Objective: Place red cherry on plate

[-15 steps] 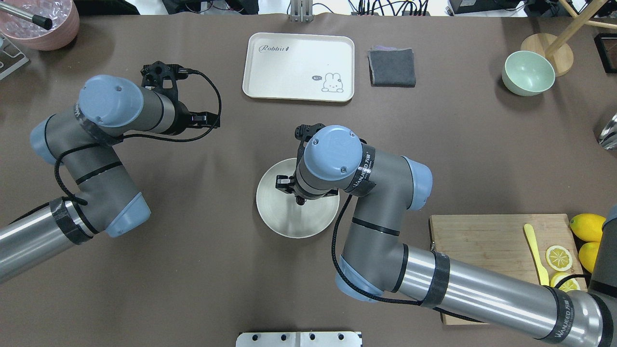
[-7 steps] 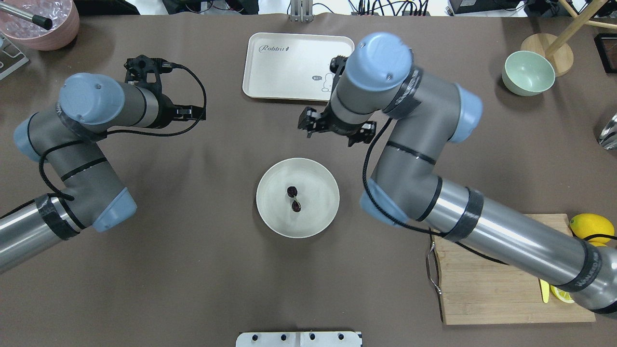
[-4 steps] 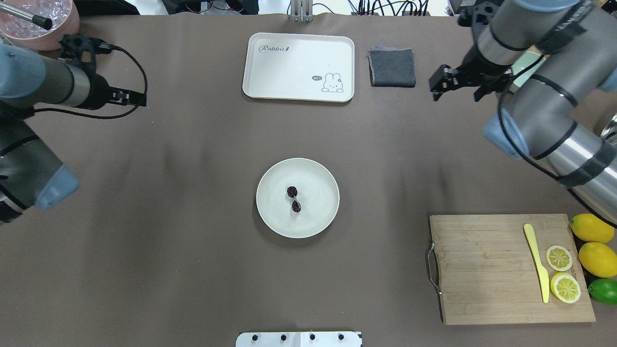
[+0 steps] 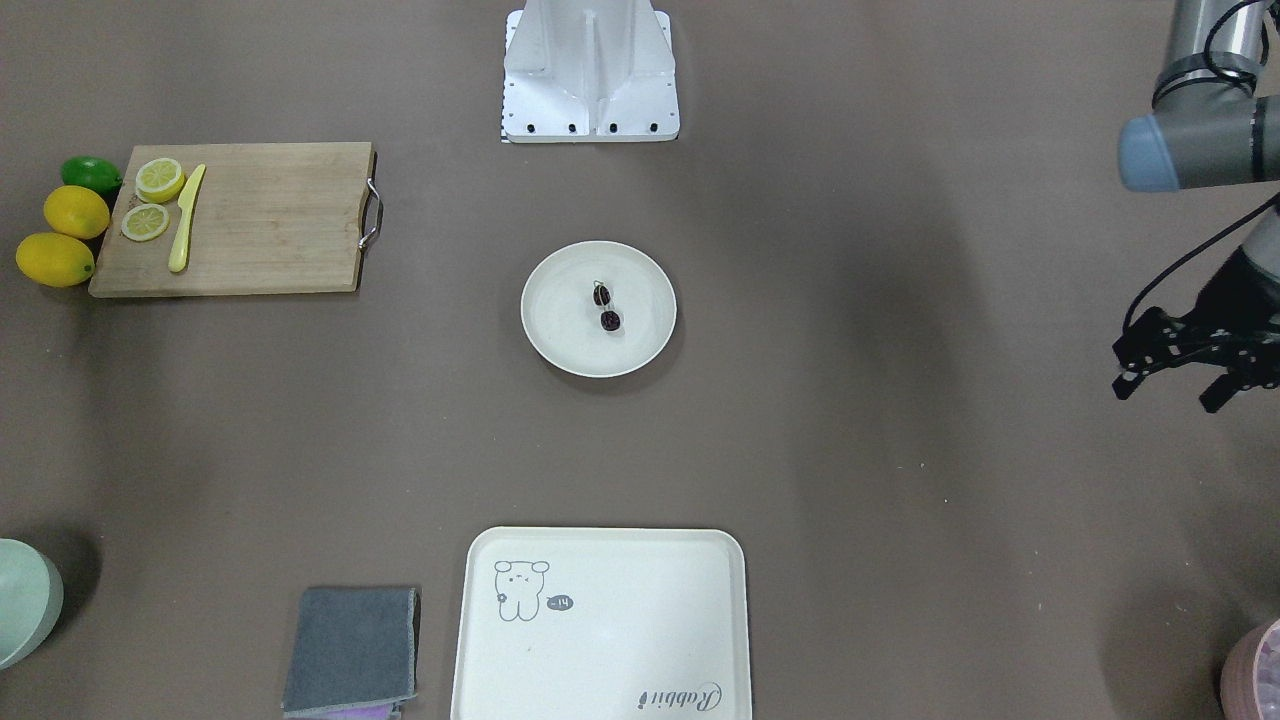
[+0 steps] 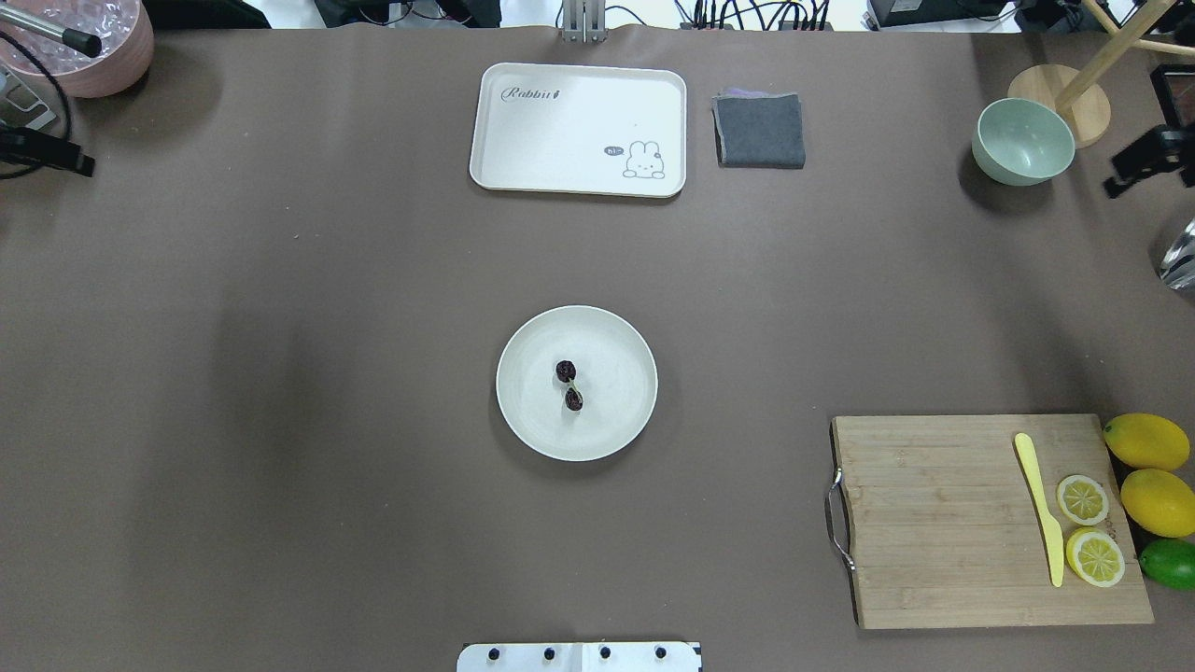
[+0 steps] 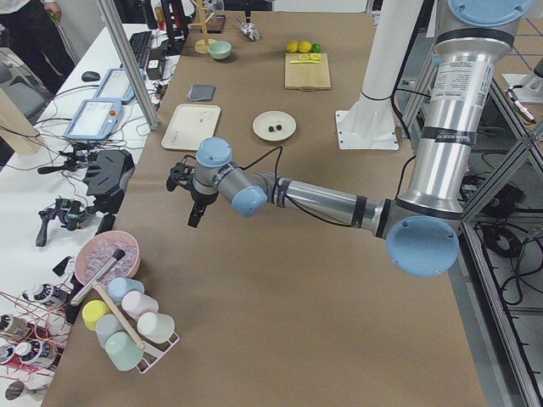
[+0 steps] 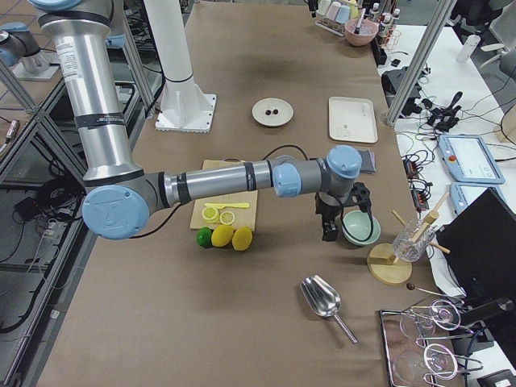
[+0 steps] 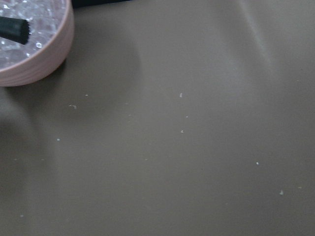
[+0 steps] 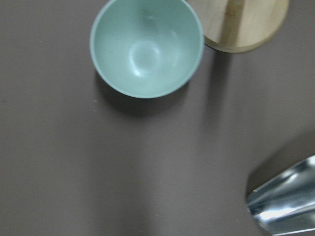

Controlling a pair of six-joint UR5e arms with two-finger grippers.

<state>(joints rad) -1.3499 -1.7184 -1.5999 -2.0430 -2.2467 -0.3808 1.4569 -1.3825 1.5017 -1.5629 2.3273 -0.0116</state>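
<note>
The red cherry (image 5: 569, 385) is a dark glossy pair lying near the middle of the round cream plate (image 5: 616, 425), also seen as cherry (image 4: 604, 306) on plate (image 4: 560, 340). No gripper is near it. My left gripper (image 4: 1168, 388) hangs open and empty far off at the table's left end, just showing at the overhead view's edge (image 5: 47, 154). My right gripper (image 5: 1153, 154) is at the right end beside the pale green bowl (image 5: 1022, 140). It is open and empty.
A cream tray (image 5: 577, 129) and a folded grey cloth (image 5: 759, 131) lie at the far side. A wooden cutting board (image 5: 934, 518) with a yellow knife and lemon slices is front right, whole lemons beside it. A pink bowl (image 5: 79, 42) stands far left.
The right gripper let go of the cherry on the plate, lifted off and swung away to the right end. The left arm drew back to the left end.
</note>
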